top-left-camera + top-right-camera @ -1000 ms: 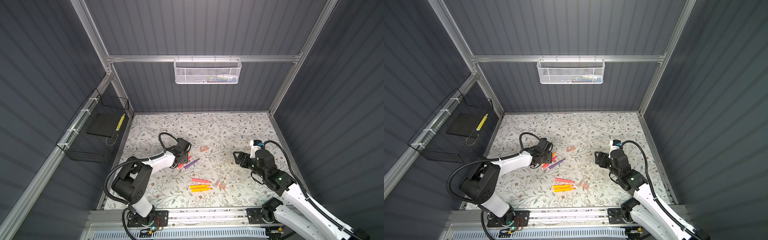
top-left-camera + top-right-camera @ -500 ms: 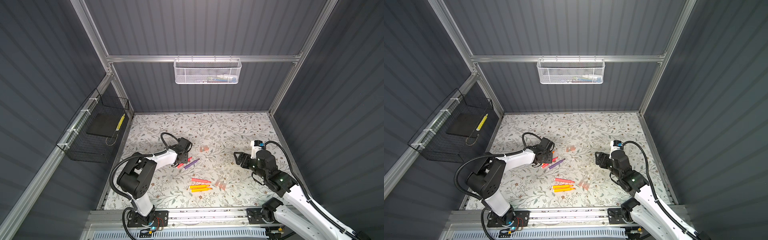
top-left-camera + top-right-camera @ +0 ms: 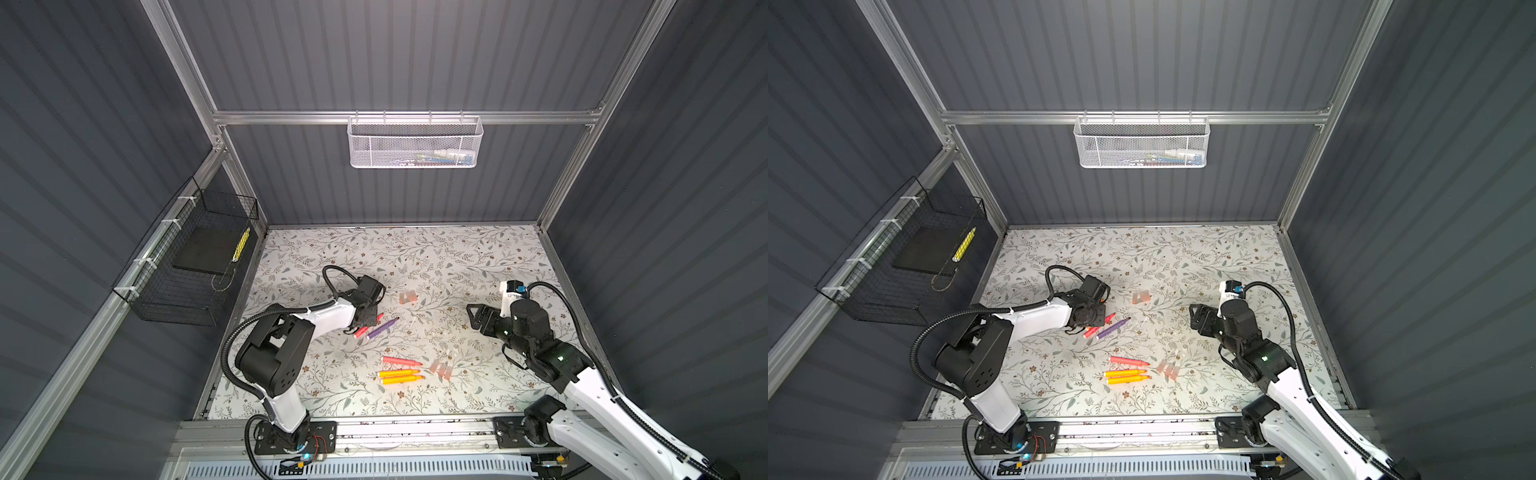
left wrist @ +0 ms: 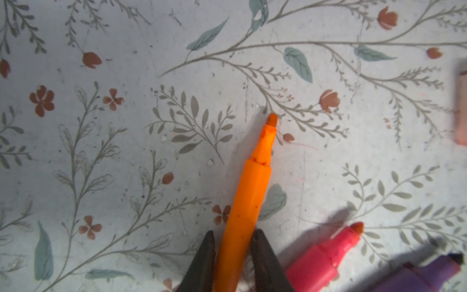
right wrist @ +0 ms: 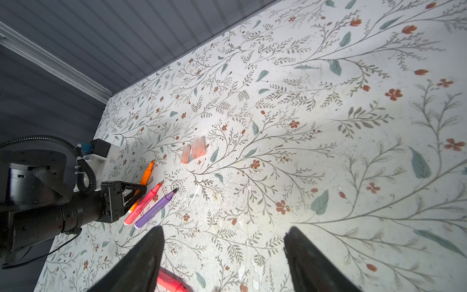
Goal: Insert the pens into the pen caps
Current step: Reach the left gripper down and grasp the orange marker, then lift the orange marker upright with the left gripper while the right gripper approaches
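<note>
Left gripper [image 4: 233,235]: is clamping the orange pen [image 4: 252,192], two over from the purple pen [image 4: 429,273].
Right gripper [image 5: 224,228]: is hovering empty, jaws apart.
Lift: is needing a straight rise, sparing the pink pen [image 4: 323,255].
Pen caps [image 5: 195,149]: are lying past the purple pen's tip.

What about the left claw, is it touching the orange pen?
Touching. The left wrist view shows both fingers of the left gripper pressed against opposite sides of the orange pen, with no gap.

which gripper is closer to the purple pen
Left. The left gripper grips the orange pen, with only the pink pen between it and the purple pen. The right gripper stands open far across the table.
</note>
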You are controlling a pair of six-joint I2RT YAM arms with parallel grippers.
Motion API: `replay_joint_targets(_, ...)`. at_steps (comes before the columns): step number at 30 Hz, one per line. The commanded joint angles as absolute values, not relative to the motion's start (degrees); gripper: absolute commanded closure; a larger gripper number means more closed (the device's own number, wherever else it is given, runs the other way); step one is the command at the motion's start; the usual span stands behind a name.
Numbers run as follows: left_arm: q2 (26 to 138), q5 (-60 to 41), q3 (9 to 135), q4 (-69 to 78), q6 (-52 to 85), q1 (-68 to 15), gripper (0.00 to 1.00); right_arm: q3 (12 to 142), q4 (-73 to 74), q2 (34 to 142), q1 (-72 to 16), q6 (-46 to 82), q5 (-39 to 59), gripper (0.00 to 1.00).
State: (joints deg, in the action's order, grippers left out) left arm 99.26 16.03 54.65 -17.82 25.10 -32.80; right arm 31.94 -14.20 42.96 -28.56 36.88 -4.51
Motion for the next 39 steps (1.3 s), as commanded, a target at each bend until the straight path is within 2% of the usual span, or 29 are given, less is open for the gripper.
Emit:
replay_joint_targets(1, 101.2, 16.2, 54.3, -20.2, 25.4, -32.2, 0.77, 31.8, -12.6, 43.2, -28.8, 36.8, -4.7, 0.22)
replay_joint_targets(12, 99.0, 16.3, 53.4, -18.4, 24.6, -30.7, 0.86, 30.1, -8.6, 43.4, -28.8, 39.0, -5.4, 0.21)
replay_joint_targets(25, 82.2, 16.1, 49.2, -12.5, 20.1, -30.7, 1.0, 26.7, -2.0, 40.7, -28.8, 40.3, -5.9, 0.21)
replay_joint_targets(29, 75.4, 12.0, 46.0, -8.8, 18.8, -30.7, 1.0, 25.2, 1.3, 39.8, -29.1, 40.9, -4.4, 0.22)
replay_joint_targets(35, 64.6, -1.9, 41.4, -1.7, 16.3, -30.7, 1.0, 25.1, 9.1, 42.8, -32.7, 41.5, -4.5, 0.24)
replay_joint_targets(39, 61.2, -3.1, 40.1, 0.9, 18.7, -30.7, 1.0, 26.9, 12.5, 46.5, -37.2, 40.4, -6.7, 0.25)
